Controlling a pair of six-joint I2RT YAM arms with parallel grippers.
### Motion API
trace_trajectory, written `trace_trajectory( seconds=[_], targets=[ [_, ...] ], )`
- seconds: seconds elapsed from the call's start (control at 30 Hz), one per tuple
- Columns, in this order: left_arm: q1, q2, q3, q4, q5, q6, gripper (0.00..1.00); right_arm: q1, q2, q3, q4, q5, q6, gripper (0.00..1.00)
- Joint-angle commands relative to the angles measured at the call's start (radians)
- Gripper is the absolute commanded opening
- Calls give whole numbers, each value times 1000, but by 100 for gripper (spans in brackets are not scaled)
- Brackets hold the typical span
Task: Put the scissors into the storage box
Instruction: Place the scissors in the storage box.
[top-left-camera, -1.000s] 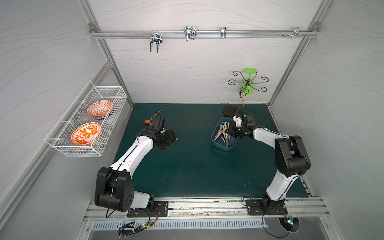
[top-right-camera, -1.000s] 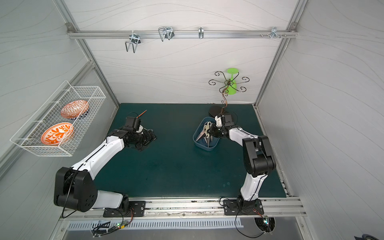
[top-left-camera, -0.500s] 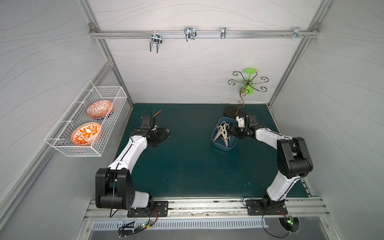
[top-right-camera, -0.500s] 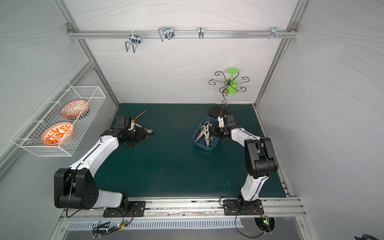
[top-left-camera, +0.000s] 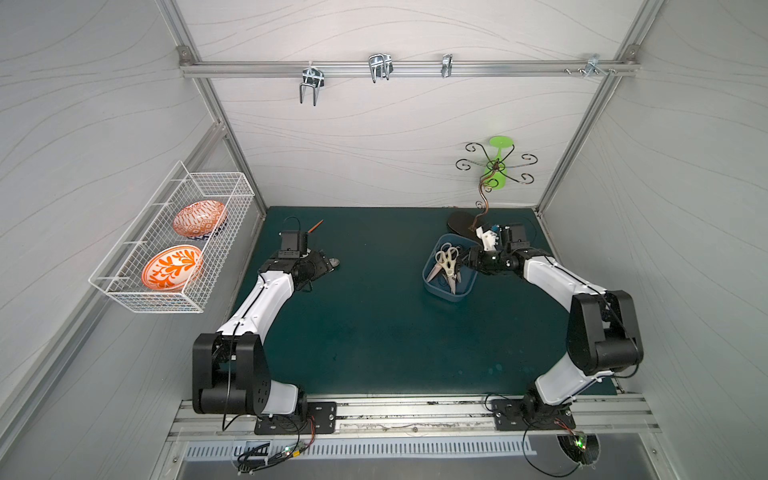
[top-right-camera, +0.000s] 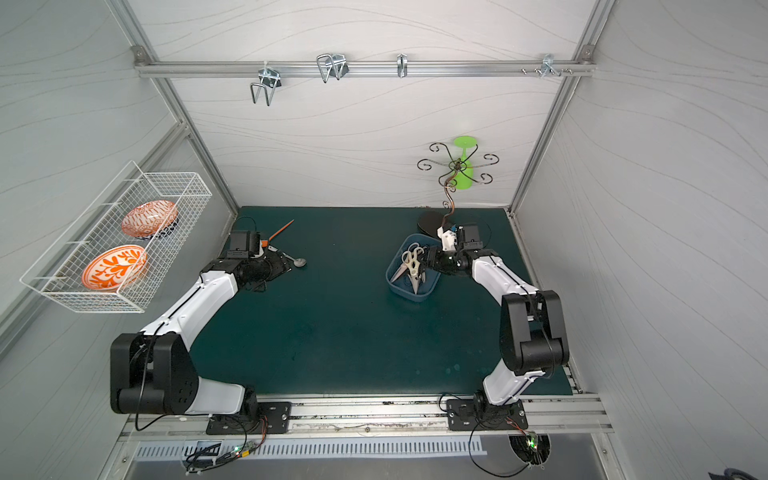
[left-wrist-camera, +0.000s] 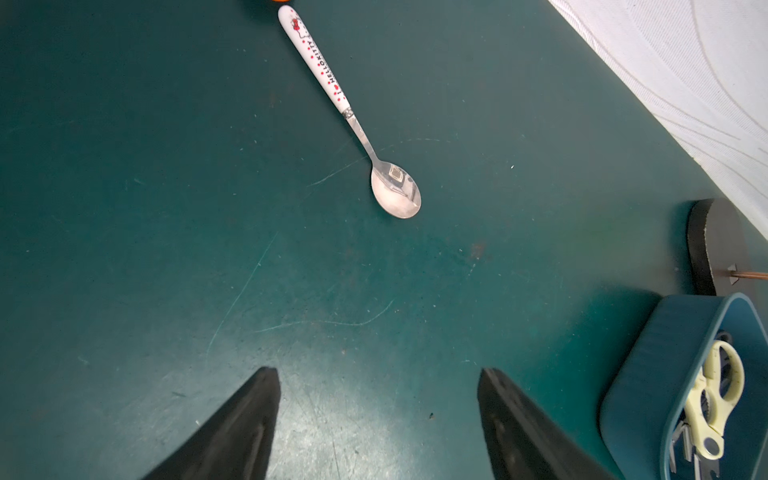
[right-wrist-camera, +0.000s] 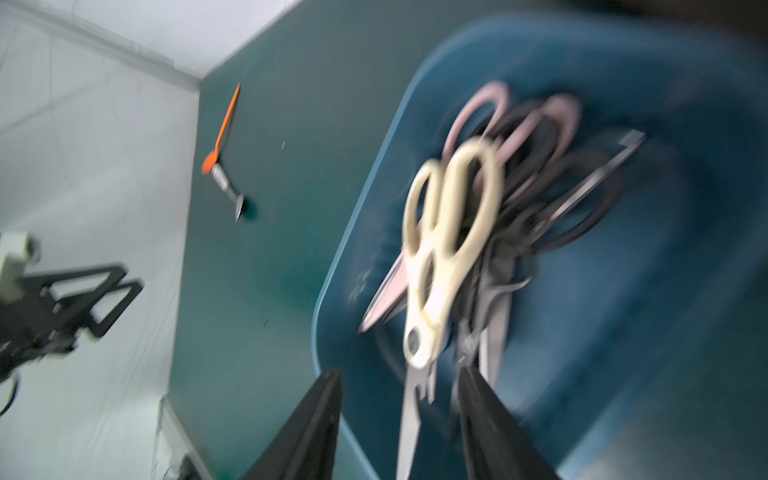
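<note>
Several scissors (top-left-camera: 446, 262) piled inside the storage box (top-left-camera: 446, 296) on the green worktop (top-left-camera: 374, 332), right hand (right-wrist-camera: 399, 374) released, jaws apart just over the pile, left hand (left-wrist-camera: 377, 370) spread wide and empty near a metal spoon (left-wrist-camera: 395, 195)

In a top view, a dark blue rectangular plastic storage box (top-left-camera: 440, 293) sits right of centre on the dark green surface (top-left-camera: 374, 332). Inside it lie the scissors (top-left-camera: 446, 262): cream-handled shears on top, blades pointing toward the lower frame, with darker pairs beneath. The right gripper (top-left-camera: 468, 259) hangs at the box's right rim, its jaws too small to read. At centre left, the left gripper (top-left-camera: 326, 268) sits low just beside a metal spoon (top-left-camera: 335, 262). An orange spoon (top-left-camera: 315, 225) lies above it in the frame. A white wire basket (top-left-camera: 232, 187) holding two orange patterned bowls (top-left-camera: 172, 266) hangs on the left wall.
</note>
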Motion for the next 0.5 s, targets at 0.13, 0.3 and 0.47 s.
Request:
trace_trajectory(
  seconds=[0.13,0.3,0.47],
  targets=[
    [6,-29,-16,25,-24,-6,79,91,57,-25,63,-100,83,50],
    [6,-42,-32,25,-19,-9,79,64,130,1,119,-68,107,50],
    [6,-46,-42,22,-20,-10,79,54,194,77,96,-24,68,50]
  ],
)
